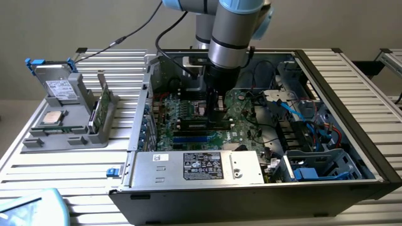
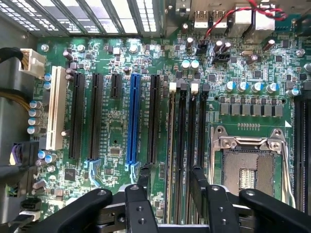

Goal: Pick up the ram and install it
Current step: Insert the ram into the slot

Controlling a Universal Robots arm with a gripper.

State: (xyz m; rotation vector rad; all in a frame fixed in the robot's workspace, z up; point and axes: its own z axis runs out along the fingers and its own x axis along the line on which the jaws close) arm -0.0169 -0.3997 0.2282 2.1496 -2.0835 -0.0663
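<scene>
The ram (image 2: 170, 131) shows edge-on as a thin greenish strip standing in the first of the black memory slots (image 2: 187, 136), beside the empty processor socket (image 2: 248, 162). My gripper (image 2: 171, 180) hangs directly over it. Its black fingers (image 2: 144, 177) stand apart on either side of the stick, with a gap on each side, so it is open. In the exterior view the gripper (image 1: 219, 115) reaches down into the open computer case (image 1: 351, 117), just above the memory slots (image 1: 202, 125) on the green motherboard (image 1: 188, 113).
A power supply (image 1: 201, 165) fills the case's near side, and blue and red cables (image 1: 314, 127) lie on the exterior view's right. A grey holder (image 1: 63, 127) outside the case carries a drive, a silvery chip (image 1: 52, 117) and an upright green board (image 1: 102, 106).
</scene>
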